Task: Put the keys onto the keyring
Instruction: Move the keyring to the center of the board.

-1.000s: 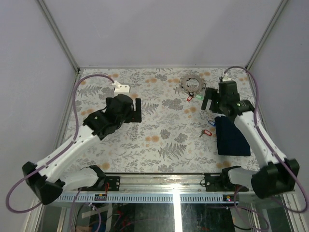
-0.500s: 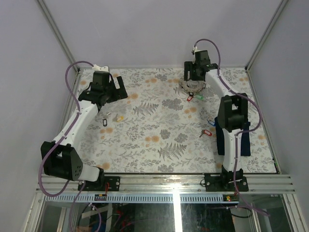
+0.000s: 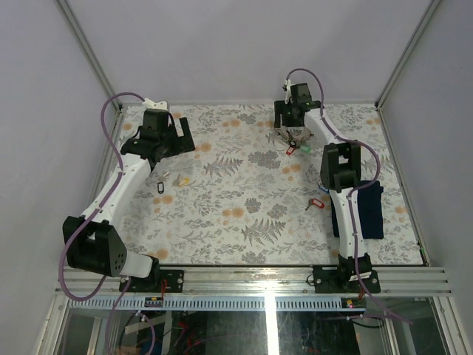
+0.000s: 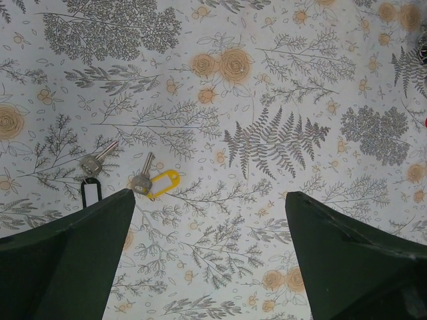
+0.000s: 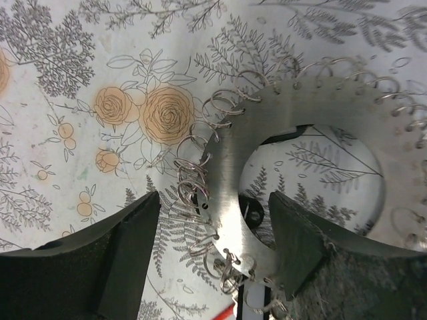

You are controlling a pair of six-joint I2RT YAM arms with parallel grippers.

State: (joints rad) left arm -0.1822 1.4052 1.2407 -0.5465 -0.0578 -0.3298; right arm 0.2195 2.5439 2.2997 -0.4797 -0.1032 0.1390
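Observation:
The keyring (image 5: 230, 193) is a large grey metal ring with many small split rings along its rim. My right gripper (image 5: 213, 243) hangs open over it, one finger outside the rim and the other over the hollow centre. From above, the right gripper (image 3: 288, 120) hides most of the keyring (image 3: 284, 136). Red and green tagged keys (image 3: 295, 149) lie just in front of it. My left gripper (image 4: 210, 267) is open above bare cloth at the far left. A yellow-tagged key (image 4: 155, 183) and a black-tagged key (image 4: 91, 177) lie ahead of its left finger.
A folded dark blue cloth (image 3: 360, 211) lies at the right by the right arm. A red-tagged key (image 3: 315, 203) and a blue-tagged one (image 3: 323, 186) lie left of it. The flowered table cover ends at a metal rail (image 3: 295, 275) in front.
Both arms have stretched from mid-table to the far side. In the last half second the right gripper came down over the keyring; the left arm held still.

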